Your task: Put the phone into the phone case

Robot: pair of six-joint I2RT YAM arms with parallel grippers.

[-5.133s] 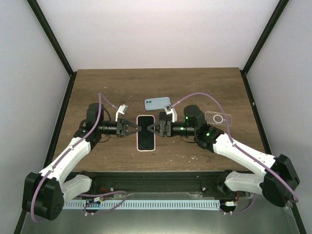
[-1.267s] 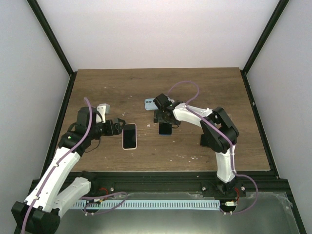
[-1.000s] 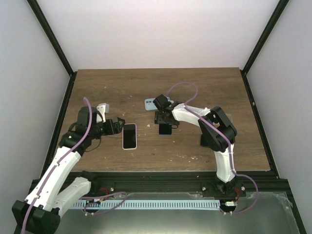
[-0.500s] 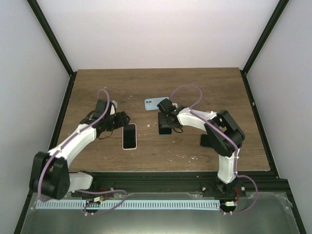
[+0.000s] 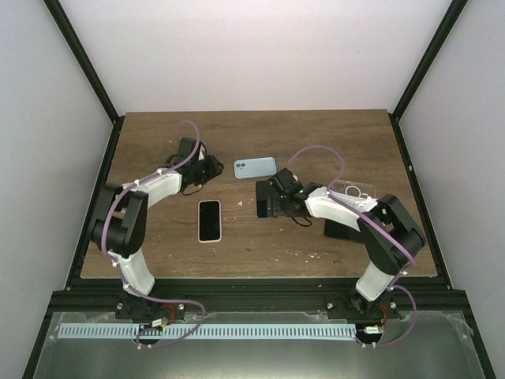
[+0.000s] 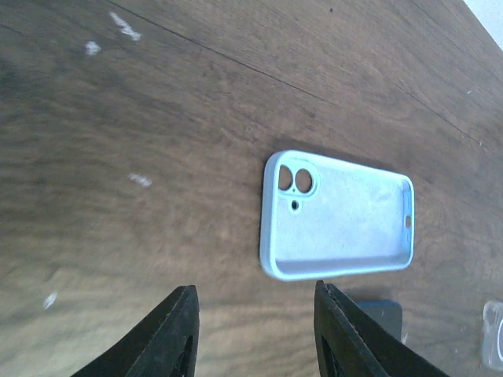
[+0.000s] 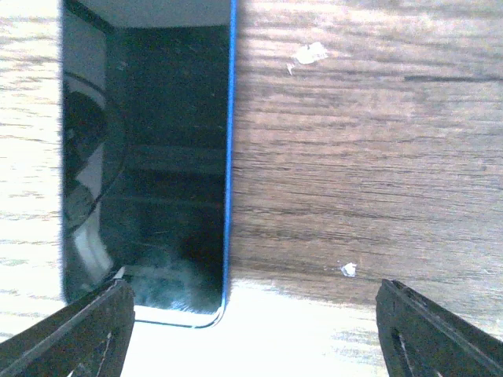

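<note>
Your left gripper parted, just short of the pale blue case lying hollow-up on the table, your right gripper wide over the blue-edged phone nearby, seemingly not touching it.

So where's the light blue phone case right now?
In the top view, the light blue case lies flat toward the far middle of the table, just right of the left pincer.
</note>
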